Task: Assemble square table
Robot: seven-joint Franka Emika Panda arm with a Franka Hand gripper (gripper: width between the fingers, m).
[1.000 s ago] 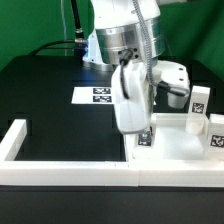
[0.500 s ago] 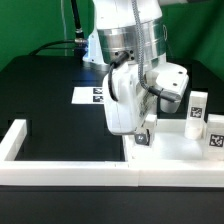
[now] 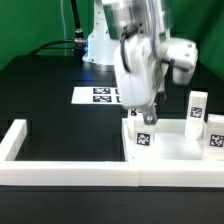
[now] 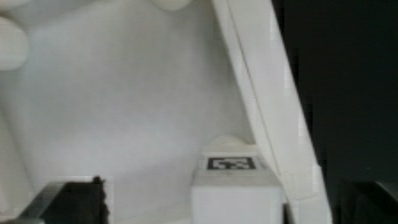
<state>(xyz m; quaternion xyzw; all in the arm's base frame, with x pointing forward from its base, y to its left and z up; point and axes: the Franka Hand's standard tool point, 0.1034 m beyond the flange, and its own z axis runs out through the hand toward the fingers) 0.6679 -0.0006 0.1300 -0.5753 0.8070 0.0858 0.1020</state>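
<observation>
The white square tabletop point(image 3: 176, 141) lies at the exterior view's right, inside the border wall's corner. A small tagged leg block point(image 3: 143, 137) stands on its near left corner. Two more leg blocks point(image 3: 197, 108) point(image 3: 214, 141) stand on its right side. My gripper point(image 3: 147, 116) hangs just above the corner leg block and looks open, holding nothing. In the wrist view the slab point(image 4: 125, 110), its raised rim point(image 4: 267, 90) and that leg block point(image 4: 233, 185) show. One dark finger point(image 4: 80, 201) stands apart from the block.
The long white border wall point(image 3: 70, 172) runs along the front and turns back at the exterior view's left point(image 3: 16, 139). The marker board point(image 3: 100, 95) lies on the black table behind the slab. The arm's base stands at the back.
The arm has moved mostly upward. The gripper has risen off the corner leg block, which now stands uncovered.
</observation>
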